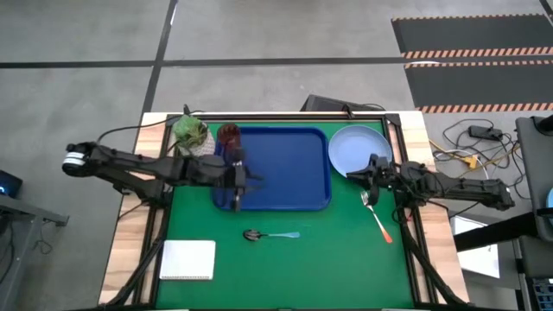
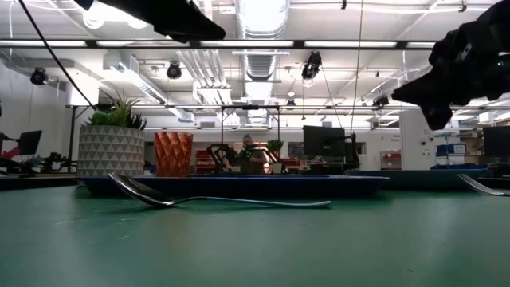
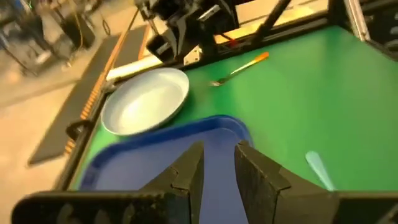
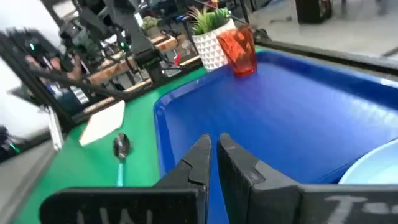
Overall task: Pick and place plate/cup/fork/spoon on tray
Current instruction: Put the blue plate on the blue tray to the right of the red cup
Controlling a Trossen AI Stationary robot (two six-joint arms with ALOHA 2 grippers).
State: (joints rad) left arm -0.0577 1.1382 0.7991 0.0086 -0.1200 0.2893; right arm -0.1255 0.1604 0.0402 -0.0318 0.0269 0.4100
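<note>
The dark-blue tray (image 1: 285,168) lies in the middle of the table. The red cup (image 1: 228,134) stands upright on its base in the tray's far left corner. The light-blue plate (image 1: 359,149) lies flat on the table, right of the tray. The fork (image 1: 378,216) lies near the plate, and the spoon (image 1: 270,234) lies in front of the tray. My left gripper (image 1: 251,179) hovers over the tray's left part, open and empty (image 3: 217,168). My right gripper (image 1: 363,171) hovers at the plate's near edge, shut and empty (image 4: 214,152).
A white pot with a green plant (image 1: 192,134) stands just left of the cup, off the tray. A white notepad (image 1: 188,259) lies at the near left. Green table shows between the spoon and the fork.
</note>
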